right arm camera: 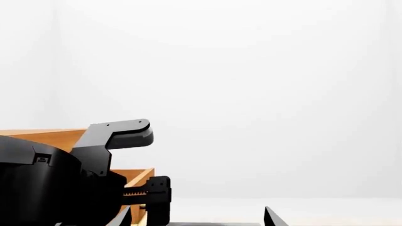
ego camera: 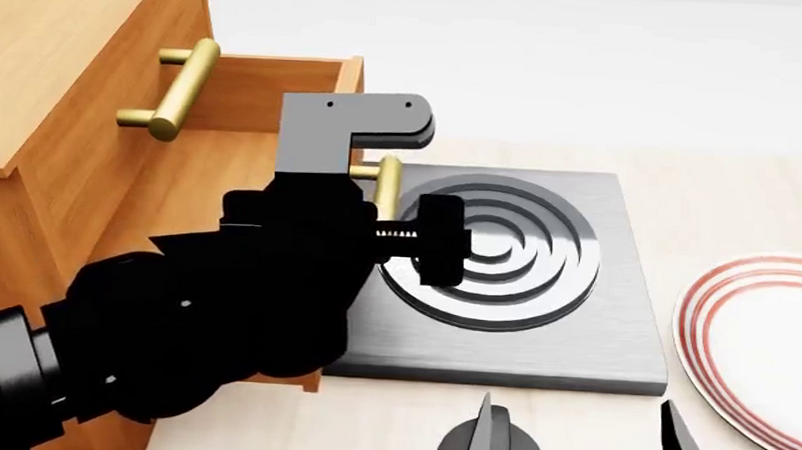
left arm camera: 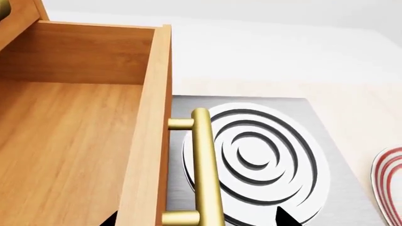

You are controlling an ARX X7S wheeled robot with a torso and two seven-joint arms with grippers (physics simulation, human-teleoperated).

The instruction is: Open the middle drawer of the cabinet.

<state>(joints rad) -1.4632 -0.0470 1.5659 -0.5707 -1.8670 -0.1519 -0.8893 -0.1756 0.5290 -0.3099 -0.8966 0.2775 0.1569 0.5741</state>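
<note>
The cabinet [ego camera: 59, 73] stands at the left, with the top front's brass handle [ego camera: 173, 87] above. The middle drawer [ego camera: 279, 91] is pulled out over the table. In the left wrist view I see its bare inside and front panel [left arm camera: 148, 141] with the brass bar handle [left arm camera: 204, 169], which also shows in the head view [ego camera: 388, 180]. My left gripper [left arm camera: 197, 219] is open; its fingertips stand wide apart, one on each side of the front panel and handle. My right gripper [ego camera: 581, 441] is open and empty, low over the table's near edge.
A grey hotplate [ego camera: 597, 332] with black concentric rings lies right under the opened drawer's front. A white plate [ego camera: 757, 338] with red rings lies at the right. The bottom front is hidden behind my left arm.
</note>
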